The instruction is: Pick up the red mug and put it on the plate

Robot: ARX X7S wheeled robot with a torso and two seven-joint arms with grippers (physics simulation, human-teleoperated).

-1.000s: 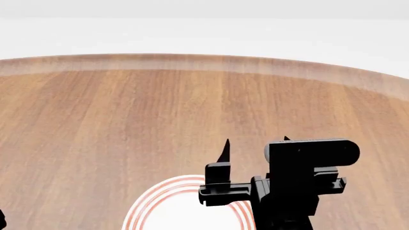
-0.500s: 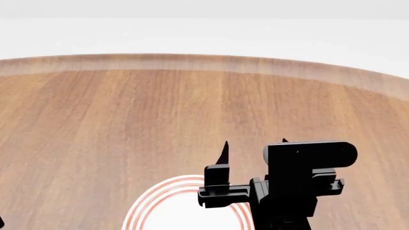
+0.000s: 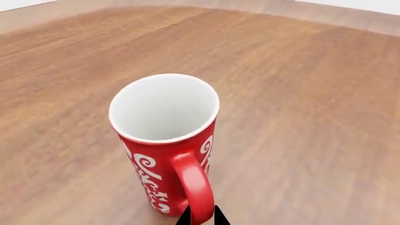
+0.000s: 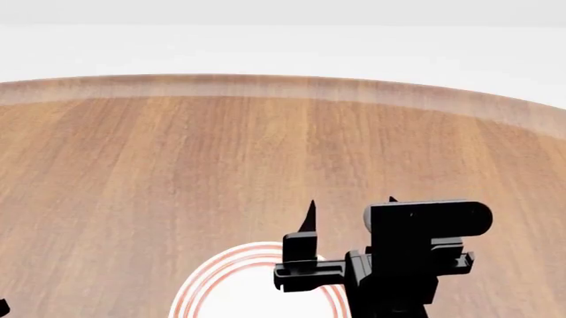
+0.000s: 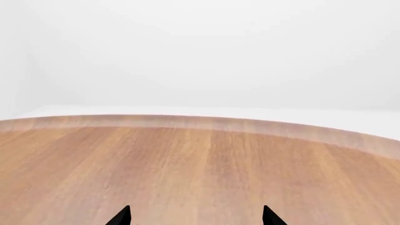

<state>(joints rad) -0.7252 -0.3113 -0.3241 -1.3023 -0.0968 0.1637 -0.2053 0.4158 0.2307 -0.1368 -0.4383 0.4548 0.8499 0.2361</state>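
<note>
The red mug [image 3: 145,164] with a white ornamental pattern and white inside stands upright on the wooden table in the left wrist view, its red handle [image 3: 194,185] turned toward the camera. My left gripper [image 3: 202,216] is shut on that handle, one black fingertip pressed against each side. The mug does not show in the head view. The plate [image 4: 205,273], white with red rings, lies at the near edge of the head view, partly hidden behind my right arm. My right gripper [image 4: 351,200] is open and empty above the plate's far right rim; its tips [image 5: 196,215] point across the bare table.
The round wooden table's far edge [image 4: 283,86] curves across the back, with white floor beyond it. Only a black sliver of my left arm [image 4: 2,307] shows at the head view's lower left edge.
My right gripper has sunk slightly in the head view. The sliver of the left arm at the lower left edge has also dropped a little.
</note>
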